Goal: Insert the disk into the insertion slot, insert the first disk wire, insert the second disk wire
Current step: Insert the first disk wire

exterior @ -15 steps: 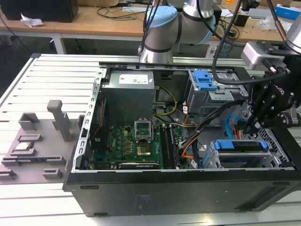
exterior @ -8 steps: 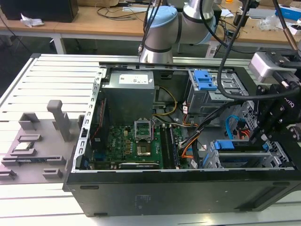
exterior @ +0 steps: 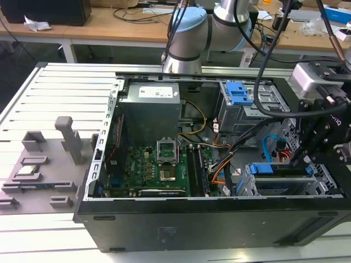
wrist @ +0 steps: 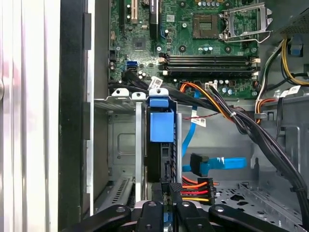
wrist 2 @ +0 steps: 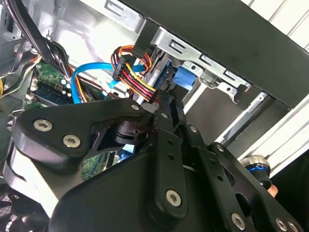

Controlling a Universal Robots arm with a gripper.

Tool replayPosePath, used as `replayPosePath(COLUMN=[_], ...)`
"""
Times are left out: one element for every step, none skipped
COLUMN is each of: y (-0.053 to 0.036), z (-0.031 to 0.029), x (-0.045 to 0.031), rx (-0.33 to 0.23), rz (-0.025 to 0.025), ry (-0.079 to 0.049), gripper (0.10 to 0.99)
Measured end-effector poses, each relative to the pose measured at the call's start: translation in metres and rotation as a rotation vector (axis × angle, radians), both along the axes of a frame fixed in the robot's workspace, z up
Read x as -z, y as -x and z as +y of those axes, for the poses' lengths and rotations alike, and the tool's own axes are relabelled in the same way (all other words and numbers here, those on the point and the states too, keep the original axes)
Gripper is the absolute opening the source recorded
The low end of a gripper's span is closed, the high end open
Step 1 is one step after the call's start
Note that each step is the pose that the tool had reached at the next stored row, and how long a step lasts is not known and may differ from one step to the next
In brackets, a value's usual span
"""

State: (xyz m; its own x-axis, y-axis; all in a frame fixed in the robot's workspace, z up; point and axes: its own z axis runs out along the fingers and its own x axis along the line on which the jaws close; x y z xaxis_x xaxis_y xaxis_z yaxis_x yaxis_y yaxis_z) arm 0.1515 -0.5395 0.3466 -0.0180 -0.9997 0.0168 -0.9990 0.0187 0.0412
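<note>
Step 1 looks done: disk [wrist: 161, 126] seated in insertion slot [wrist: 120, 140]. Jaws of gripper [wrist: 165, 186] closed beside first disk wire [wrist: 195, 186] plug, seating unclear; second disk wire [wrist: 219, 163] loose near it, unplugged.

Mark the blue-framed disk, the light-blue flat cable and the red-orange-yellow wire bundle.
Hard disk in bright blue plastic carrier frame [wrist: 161, 126]: first wrist view, on the frame's blue tab.
Thin flat light-blue cable [wrist: 229, 163]: first wrist view, on its flat run.
Red-orange-yellow wire bundle [wrist: 195, 185]: first wrist view, on the coloured wires.

A slatted silver tabletop [exterior: 66, 87] carries the open black computer case [exterior: 192, 224] and, toward the exterior view's left, grey plastic fixtures [exterior: 38, 183].
</note>
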Motion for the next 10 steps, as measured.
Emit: replayPosePath(y=[-0.0005,-0.0008,-0.0009,-0.0016,-0.0019,-0.0019,-0.0021,-0.0022,-0.0021,-0.0023], z=[0.0021,0.0035,0.0040,0.0044,0.0044,0.0044,0.0044,0.0044,0.0044,0.0044], x=[0.0008,0.0014,0.0017,0.0024,0.0029,0.0032,0.0038,0.0047,0.0055,0.0066], rx=[0.000,0.000,0.000,0.000,0.000,0.000,0.000,0.000,0.000,0.000], rz=[0.0001,0.0001,0.0002,0.0003,0.0004,0.0003,0.0003,0.0004,0.0004,0.0004], ry=[0.000,-0.001,-0.001,-0.001,-0.001,-0.001,-0.001,-0.001,-0.001,-0.001], gripper=[0.169,0.169,0.169,0.169,0.169,0.169,0.169,0.169,0.169,0.169])
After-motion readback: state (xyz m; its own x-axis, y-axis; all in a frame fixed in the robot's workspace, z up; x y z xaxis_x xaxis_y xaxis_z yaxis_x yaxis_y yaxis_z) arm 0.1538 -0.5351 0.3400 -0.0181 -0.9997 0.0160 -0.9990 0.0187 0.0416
